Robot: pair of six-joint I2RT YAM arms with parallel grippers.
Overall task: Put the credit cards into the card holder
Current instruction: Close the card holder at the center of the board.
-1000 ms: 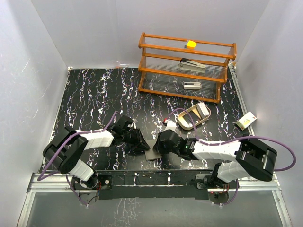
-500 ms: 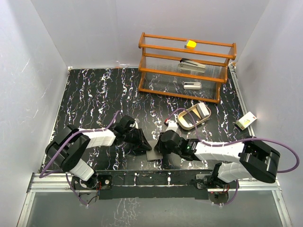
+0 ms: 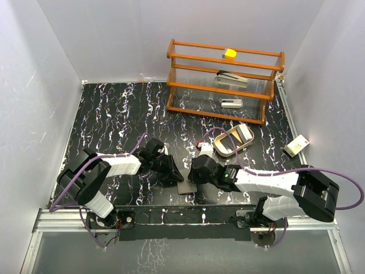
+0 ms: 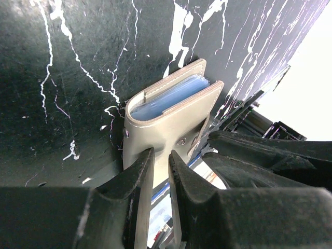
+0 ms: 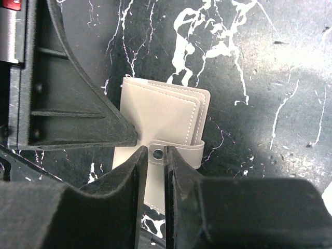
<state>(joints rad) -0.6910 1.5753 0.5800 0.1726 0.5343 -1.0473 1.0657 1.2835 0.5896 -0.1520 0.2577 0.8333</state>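
Observation:
The grey card holder (image 3: 186, 187) lies on the black marbled table near the front edge, between my two grippers. In the left wrist view the card holder (image 4: 171, 116) is folded, with pale blue credit cards (image 4: 168, 98) showing in its open edge. My left gripper (image 4: 161, 161) is nearly shut, tips on the holder's cover. My right gripper (image 5: 152, 161) is nearly shut, tips on either side of the snap strap (image 5: 157, 153). Nothing is pinched between either pair of fingers.
A tan oval tray (image 3: 232, 140) sits behind the right arm. A wooden shelf rack (image 3: 223, 80) stands at the back with a yellow block (image 3: 230, 53) on top. A small box (image 3: 296, 146) lies at the right edge.
Both grippers have crept slightly right and closer together over the card holder, which has shifted a little to the right.

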